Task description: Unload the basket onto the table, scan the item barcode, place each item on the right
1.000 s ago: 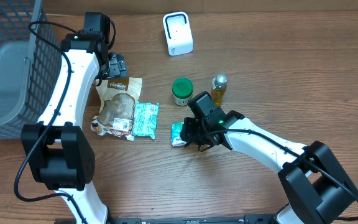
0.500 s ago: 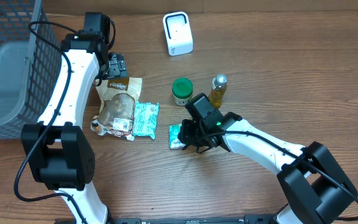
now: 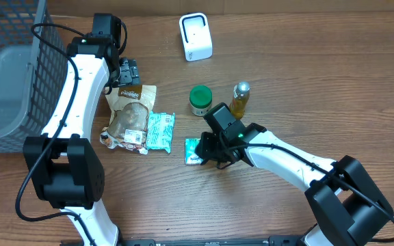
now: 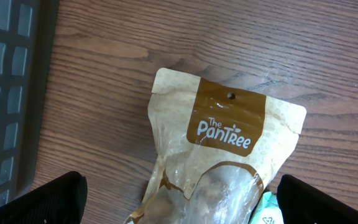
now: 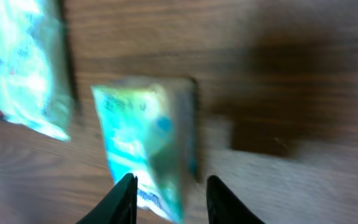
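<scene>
A small teal packet (image 3: 193, 151) lies on the wood table just below the middle. My right gripper (image 3: 208, 152) is right over it. In the right wrist view the blurred packet (image 5: 145, 140) stands between the parted fingers (image 5: 127, 198) of that gripper (image 5: 171, 200), with a gap on its right side, so the gripper is open. A white scanner (image 3: 195, 37) stands at the far edge. My left gripper (image 3: 128, 72) hangs wide open over the top of a brown PanTree pouch (image 4: 224, 146).
A larger teal packet (image 3: 160, 130) lies beside the brown pouch (image 3: 130, 113). A green-lidded jar (image 3: 200, 100) and a small oil bottle (image 3: 240, 98) stand just behind my right arm. A dark wire basket (image 3: 9, 68) fills the far left.
My right gripper has shifted slightly left with the small teal packet and its jaws have spread apart around it. The left arm has not moved.
</scene>
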Robot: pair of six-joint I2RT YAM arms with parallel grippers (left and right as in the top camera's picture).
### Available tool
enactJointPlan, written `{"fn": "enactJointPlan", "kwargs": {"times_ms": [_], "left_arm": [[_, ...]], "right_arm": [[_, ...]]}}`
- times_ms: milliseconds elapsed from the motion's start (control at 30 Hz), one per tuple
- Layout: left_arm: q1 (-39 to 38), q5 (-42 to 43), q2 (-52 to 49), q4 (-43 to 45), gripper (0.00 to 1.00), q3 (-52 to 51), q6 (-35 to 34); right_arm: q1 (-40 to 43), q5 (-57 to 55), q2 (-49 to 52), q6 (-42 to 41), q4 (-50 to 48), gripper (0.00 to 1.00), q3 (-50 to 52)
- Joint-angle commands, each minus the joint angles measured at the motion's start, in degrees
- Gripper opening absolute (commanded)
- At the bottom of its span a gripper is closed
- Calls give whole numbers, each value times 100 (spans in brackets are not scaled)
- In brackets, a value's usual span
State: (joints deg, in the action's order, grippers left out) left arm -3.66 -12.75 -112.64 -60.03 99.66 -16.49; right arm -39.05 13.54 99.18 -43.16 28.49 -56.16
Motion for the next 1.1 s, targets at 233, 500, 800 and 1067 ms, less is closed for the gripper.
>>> {"fn": "enactJointPlan", "kwargs": {"times_ms": [233,500,800,1067], "left_arm": [[-22,-116,24,9,100,68,0],[-22,-116,24,9,100,68,0],[-22,-116,24,9,100,68,0],[-22,-116,24,9,100,68,0]], "right_arm": [[-136,-876,-4,1401,2271,36,-1923],[-955,-1467,501,1274,2114,35,-1886],[-1252,-1808,1021,868,2000,35,-1928],[-1003,-1088,1021,1563,2166,36,-2063]]}}
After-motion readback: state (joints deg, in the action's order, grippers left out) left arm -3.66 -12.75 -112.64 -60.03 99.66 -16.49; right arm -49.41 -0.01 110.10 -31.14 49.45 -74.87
